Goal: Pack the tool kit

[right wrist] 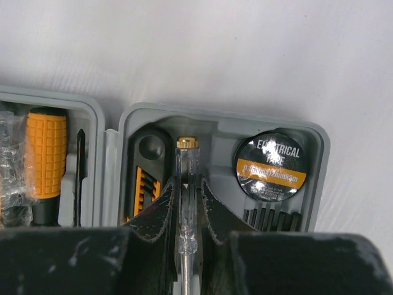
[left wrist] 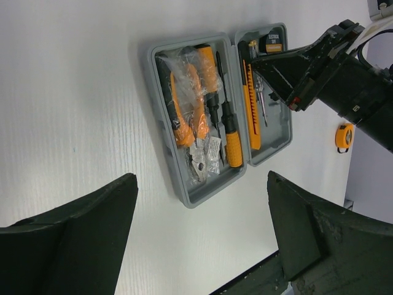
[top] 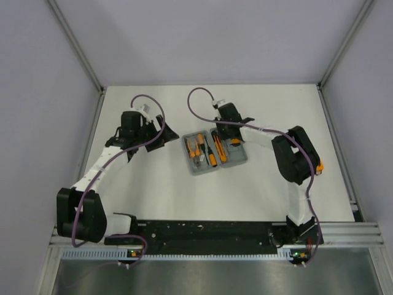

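The grey tool kit case point(top: 216, 153) lies open in the middle of the table. Its left half point(left wrist: 161, 123) holds bagged orange pliers point(left wrist: 187, 114) and orange-and-black screwdrivers point(left wrist: 230, 132). My right gripper point(right wrist: 187, 196) is shut on a clear-handled tester screwdriver point(right wrist: 186, 161) with a brass cap, held down in the case's right half point(right wrist: 316, 178) between an orange-and-black knife point(right wrist: 143, 181) and a roll of electrical tape point(right wrist: 271, 167). My left gripper point(left wrist: 201, 190) hangs open and empty beside the case's left end. The round orange tape measure point(left wrist: 344, 136) sits on the table outside the case.
The right arm's elbow point(top: 295, 153) stands right of the case, next to the tape measure point(top: 320, 165). Grey walls enclose the white table point(top: 153, 196) on three sides. A black rail point(top: 202, 232) runs along the near edge.
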